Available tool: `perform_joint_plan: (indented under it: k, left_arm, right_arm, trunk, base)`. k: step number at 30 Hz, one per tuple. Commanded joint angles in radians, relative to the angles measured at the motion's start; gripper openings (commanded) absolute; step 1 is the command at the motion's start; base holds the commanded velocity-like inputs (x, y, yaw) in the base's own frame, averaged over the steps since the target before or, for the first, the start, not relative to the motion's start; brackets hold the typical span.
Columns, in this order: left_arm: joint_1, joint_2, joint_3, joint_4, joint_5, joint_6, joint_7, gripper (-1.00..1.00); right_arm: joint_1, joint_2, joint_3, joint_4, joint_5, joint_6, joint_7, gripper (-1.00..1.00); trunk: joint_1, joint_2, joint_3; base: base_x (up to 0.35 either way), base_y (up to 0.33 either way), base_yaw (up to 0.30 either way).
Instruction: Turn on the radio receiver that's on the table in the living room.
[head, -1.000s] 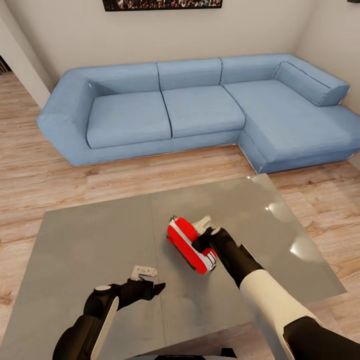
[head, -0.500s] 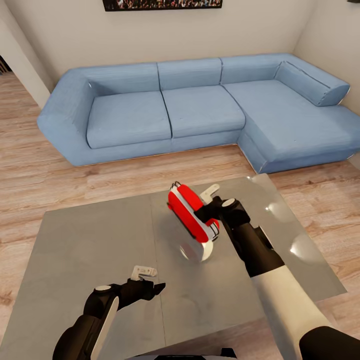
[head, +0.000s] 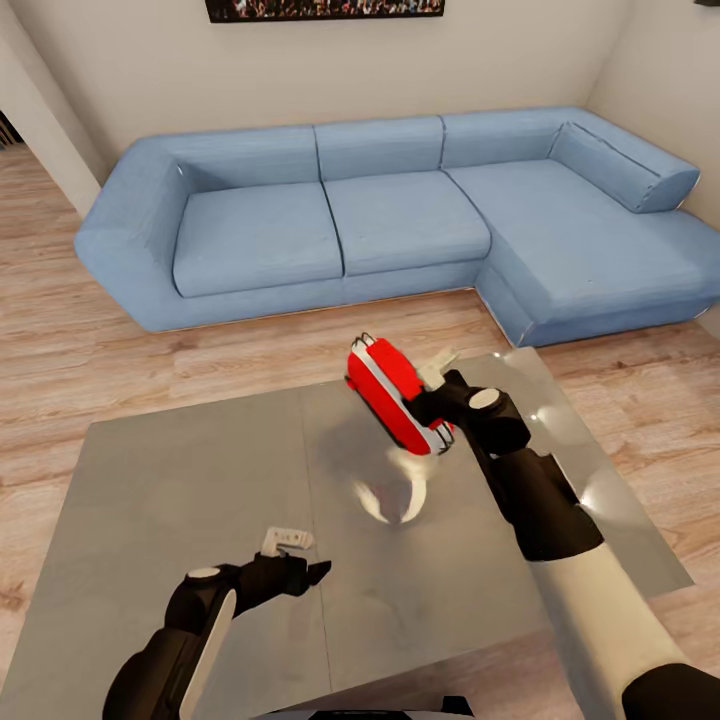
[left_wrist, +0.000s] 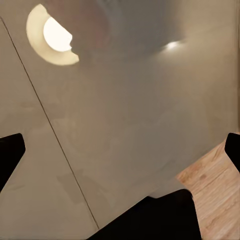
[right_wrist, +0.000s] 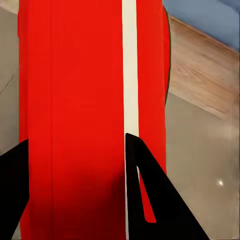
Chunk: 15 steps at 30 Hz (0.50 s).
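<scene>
The red radio receiver (head: 393, 393) with white edge trim hangs tilted in the air above the glossy grey table (head: 190, 480), clear of its top. My right gripper (head: 432, 398) is shut on it from the right side. In the right wrist view the radio's red body (right_wrist: 75, 90) lies between the two black fingers (right_wrist: 150, 200), with the white trim stripe running along it. My left gripper (head: 302, 557) hovers open and empty over the table's near left part. Its spread fingertips (left_wrist: 11, 150) frame bare table top (left_wrist: 130, 100) in the left wrist view.
A big blue L-shaped sofa (head: 400, 210) stands beyond the table against the beige wall, under a crowd picture (head: 320, 8). Light wood floor (head: 250, 350) lies between sofa and table. A lamp's bright reflection (head: 395, 500) shows on the table below the radio.
My right gripper has lifted the radio off the table, up and away toward the sofa. The left arm has hardly moved.
</scene>
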Motion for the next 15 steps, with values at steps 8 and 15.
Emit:
perform_joint_plan:
  k: [8,15]
  left_arm:
    - [0.0,0.004,0.004,-0.053,0.011,0.097,-0.005,1.0]
    - [-0.001,0.047,0.031,-0.138,0.024,0.223,-0.122,1.0]
  right_arm:
    - [0.071,-0.034,0.042,-0.083,0.087,-0.134,-0.09,-1.0]
    - [0.169,-0.04,0.137,-0.092,0.11,-0.218,-0.338,-1.0]
  trunk:
    - [0.0,0.0,0.0]
    - [0.0,0.0,0.0]
  base:
    - [0.0,0.0,0.0]
    - [0.0,0.0,0.0]
